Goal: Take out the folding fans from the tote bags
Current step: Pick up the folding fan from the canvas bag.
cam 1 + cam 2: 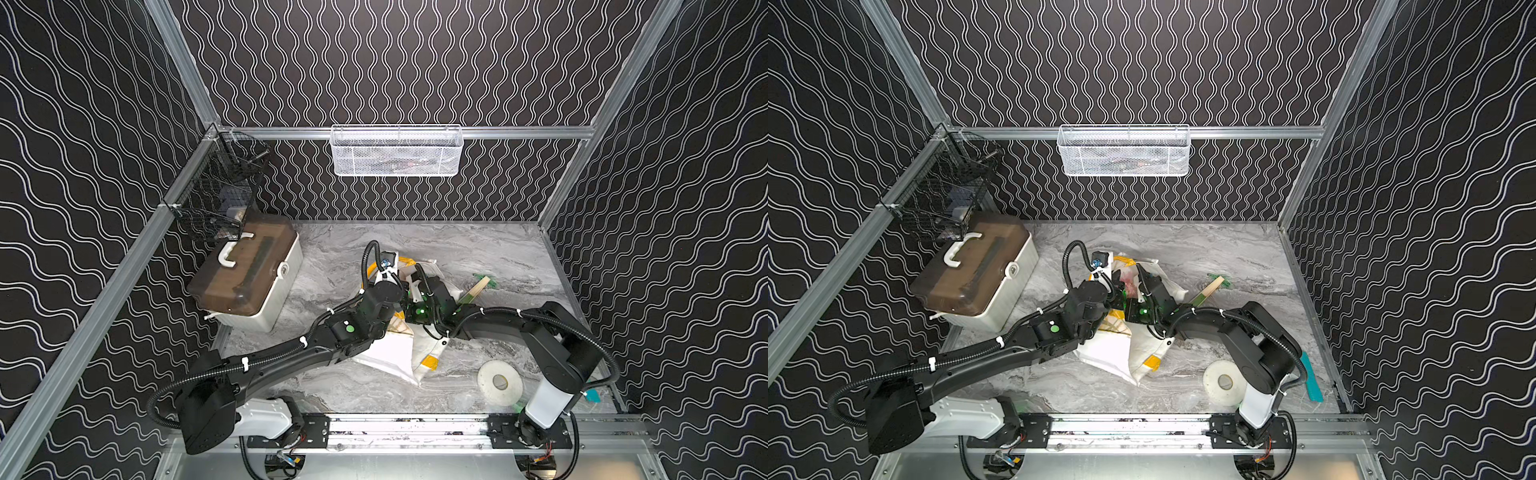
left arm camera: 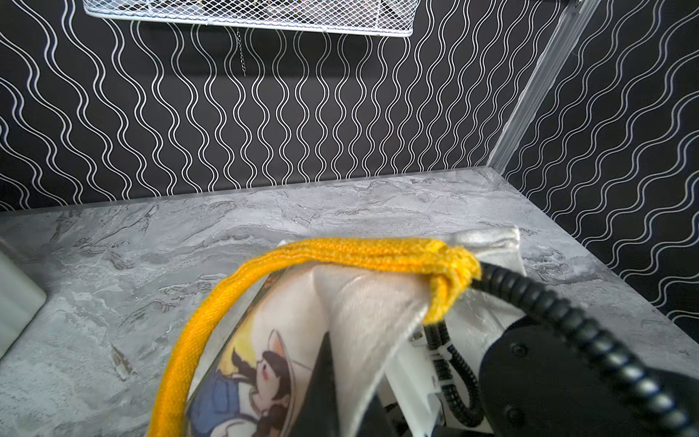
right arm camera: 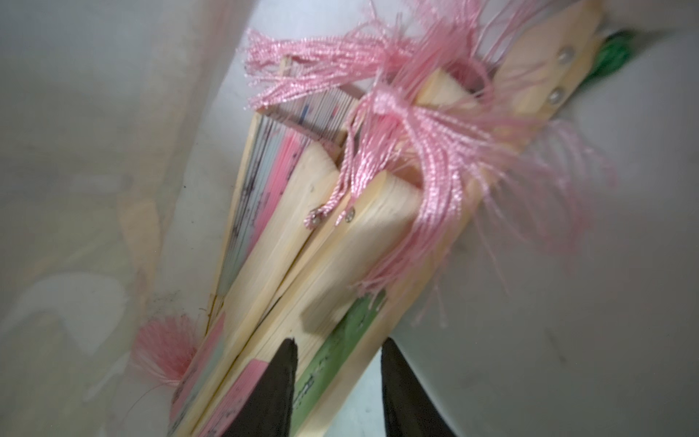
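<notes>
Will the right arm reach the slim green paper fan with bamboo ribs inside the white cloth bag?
Probably yes: the right gripper has open jaws straddling the slim green paper fan; nothing blocks.

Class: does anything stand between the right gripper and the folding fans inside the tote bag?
Nothing visible does. The right gripper is inside the tote bag, its jaws either side of a green-papered fan. Pink tassels lie farther in, not across the jaws.

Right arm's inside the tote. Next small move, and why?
Probably close the right gripper fully on the green fan: its jaws straddle it, grip unclear, and the left gripper holds the tote bag open.
</notes>
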Robot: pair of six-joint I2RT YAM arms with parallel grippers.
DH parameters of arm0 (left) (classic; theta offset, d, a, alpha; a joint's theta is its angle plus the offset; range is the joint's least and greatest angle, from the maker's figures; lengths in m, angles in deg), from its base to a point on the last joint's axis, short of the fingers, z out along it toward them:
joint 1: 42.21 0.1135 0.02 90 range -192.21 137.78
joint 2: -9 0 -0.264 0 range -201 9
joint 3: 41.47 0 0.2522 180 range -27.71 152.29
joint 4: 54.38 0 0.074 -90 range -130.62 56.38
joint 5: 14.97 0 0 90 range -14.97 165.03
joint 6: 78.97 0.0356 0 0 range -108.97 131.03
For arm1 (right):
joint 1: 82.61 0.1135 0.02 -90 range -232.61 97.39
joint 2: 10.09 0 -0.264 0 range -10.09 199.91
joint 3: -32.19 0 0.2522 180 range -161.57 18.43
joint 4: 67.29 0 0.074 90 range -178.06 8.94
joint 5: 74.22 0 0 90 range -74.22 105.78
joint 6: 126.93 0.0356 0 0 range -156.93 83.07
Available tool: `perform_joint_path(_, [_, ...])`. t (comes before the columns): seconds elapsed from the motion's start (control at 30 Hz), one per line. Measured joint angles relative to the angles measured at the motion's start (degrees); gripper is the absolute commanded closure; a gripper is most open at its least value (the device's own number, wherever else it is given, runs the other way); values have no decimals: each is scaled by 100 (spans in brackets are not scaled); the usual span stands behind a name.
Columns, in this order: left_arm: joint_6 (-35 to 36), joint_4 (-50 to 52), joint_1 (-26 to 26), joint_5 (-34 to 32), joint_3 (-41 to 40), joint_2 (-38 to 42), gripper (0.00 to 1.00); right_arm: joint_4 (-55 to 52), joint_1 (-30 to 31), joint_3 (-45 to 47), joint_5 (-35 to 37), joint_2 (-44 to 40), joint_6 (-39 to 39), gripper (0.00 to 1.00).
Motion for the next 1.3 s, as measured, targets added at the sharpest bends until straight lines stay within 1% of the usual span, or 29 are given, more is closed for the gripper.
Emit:
perform_joint_path(0.17, [-2, -20, 0, -24, 11, -66, 100, 17, 4, -83, -249, 247, 114, 63])
perform_joint_path(0.37, [-2, -22, 0, -114, 11, -66, 100, -98, 4, -278, -328, 407, 142, 61])
perform_joint_path(0.4, [-2, -20, -2, -120, 13, -66, 100, -103, 4, -284, -337, 431, 142, 63])
perform_joint_path(0.47, [-2, 7, -2, -120, 33, -66, 100, -105, 4, -304, -391, 496, 144, 76])
perform_joint_path(0.53, [-4, 22, -2, -118, 70, -76, 100, -103, 4, -334, -428, 538, 195, 85])
perform_joint_path(0.67, [-2, 50, -2, -142, 90, -98, 100, -105, 7, -356, -435, 520, 184, 94])
perform_joint_path(0.8, [2, 61, 0, -210, 90, -98, 100, -101, 9, -275, -417, 348, 173, 100])
perform_joint_path(1.13, [286, -26, 42, -393, 11, -129, 100, 101, 4, 195, -352, -278, -76, 100])
perform_joint_path(1.3, [297, -37, 186, -442, 46, -229, 100, 238, 4, 400, -332, -702, -234, 100])
